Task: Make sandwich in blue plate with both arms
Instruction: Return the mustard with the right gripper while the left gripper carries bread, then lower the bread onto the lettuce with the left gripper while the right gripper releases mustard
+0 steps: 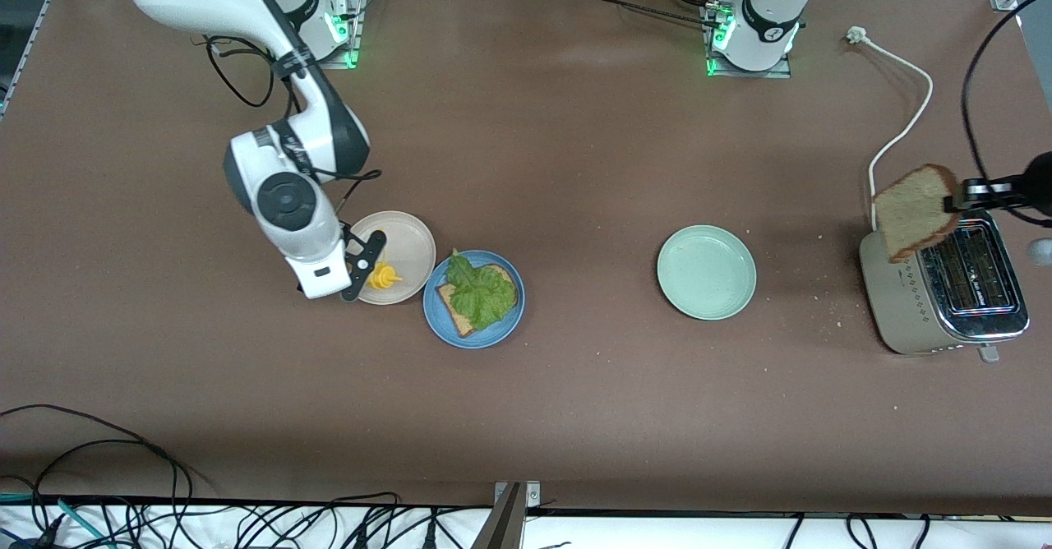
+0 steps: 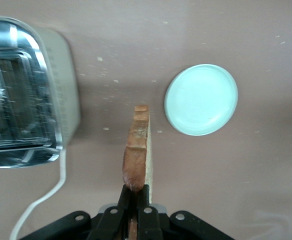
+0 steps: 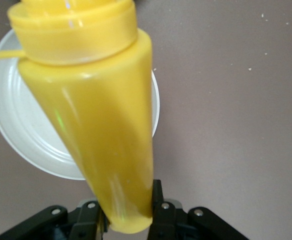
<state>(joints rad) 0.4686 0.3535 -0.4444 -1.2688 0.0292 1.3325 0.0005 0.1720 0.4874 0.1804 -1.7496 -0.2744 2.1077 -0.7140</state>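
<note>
Left gripper (image 1: 957, 200), over silver metal toaster (image 1: 945, 294), clamped on tan-brown square bread slice (image 1: 916, 212). Right gripper (image 1: 362, 274) gripping yellow plastic squeeze bottle (image 3: 96, 125) above round beige plate (image 1: 415, 241). Better to carry slice level, then lower squarely onto ruffled green lettuce leaf (image 1: 481, 292) in round sky-blue plate (image 1: 436, 315).

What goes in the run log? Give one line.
left gripper: bread slice over toaster | right gripper: yellow bottle over beige plate

Brown matte tabletop (image 1: 542, 146), scattered crumbs near the toaster (image 1: 945, 294). Black cables (image 1: 99, 483) along the camera-side edge; aluminium framing at corners. White cord (image 1: 904, 122) trails from the toaster. Even overhead light.
</note>
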